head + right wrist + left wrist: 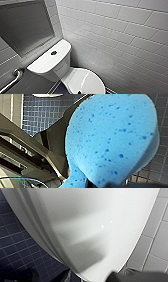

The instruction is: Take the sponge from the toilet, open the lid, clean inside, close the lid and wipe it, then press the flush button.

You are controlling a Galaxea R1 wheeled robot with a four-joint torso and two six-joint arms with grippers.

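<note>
A steel grab bar (15, 76) lines the grey wall beside the toilet (65, 71), whose tank carries a dark flush button (53, 52). The lid (85, 82) is down, with its long axis running from the tank toward the robot. The left pincer (140, 276) is a dark blur close over the lid's glossy white curve (95, 225); it is wide open. The right pincer (105, 184) is clamped on the bright blue sponge (112, 139), which stands out from its grip above the dark blue floor tiles (42, 111). With the sponge already lifted and the lid not yet opened, the left arm looks the nearer to the lid. The lid lies just beneath that pincer, and its free edge is toward the robot.
</note>
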